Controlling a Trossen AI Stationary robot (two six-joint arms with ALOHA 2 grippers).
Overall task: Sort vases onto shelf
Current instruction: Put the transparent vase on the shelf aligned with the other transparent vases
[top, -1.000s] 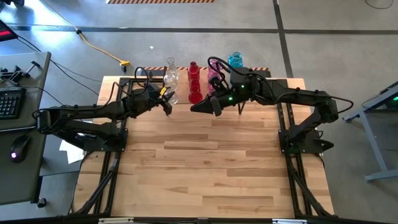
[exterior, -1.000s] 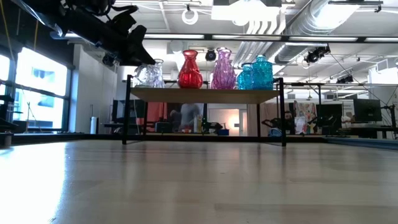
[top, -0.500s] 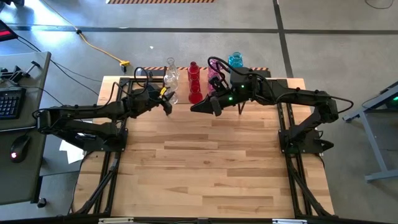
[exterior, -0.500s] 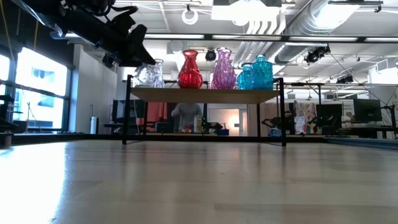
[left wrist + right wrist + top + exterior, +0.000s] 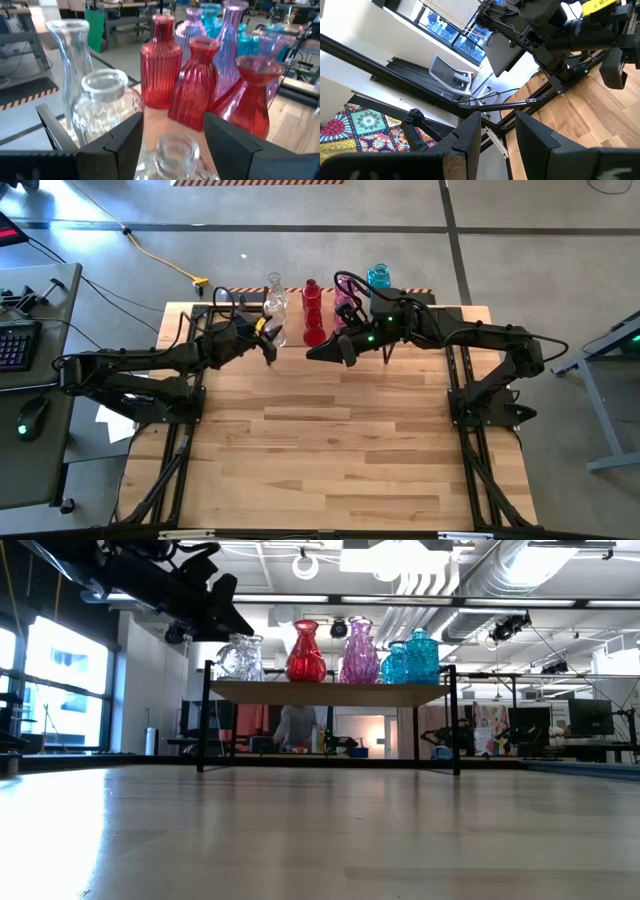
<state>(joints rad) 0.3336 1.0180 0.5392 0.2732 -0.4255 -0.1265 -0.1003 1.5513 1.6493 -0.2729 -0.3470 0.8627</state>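
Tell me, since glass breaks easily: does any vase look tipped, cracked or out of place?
Nothing stands out. In the low view the vases stand upright on the shelf, grouped by colour. The left tool sits open around a clear vase that stands upright; no cracks show.

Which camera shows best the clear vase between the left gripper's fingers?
The left wrist view: the clear vase's mouth sits between the left gripper's spread fingers. The high view shows only a pale glint by the gripper; the low view shows clear glass partly behind the arm; the right wrist view misses it.
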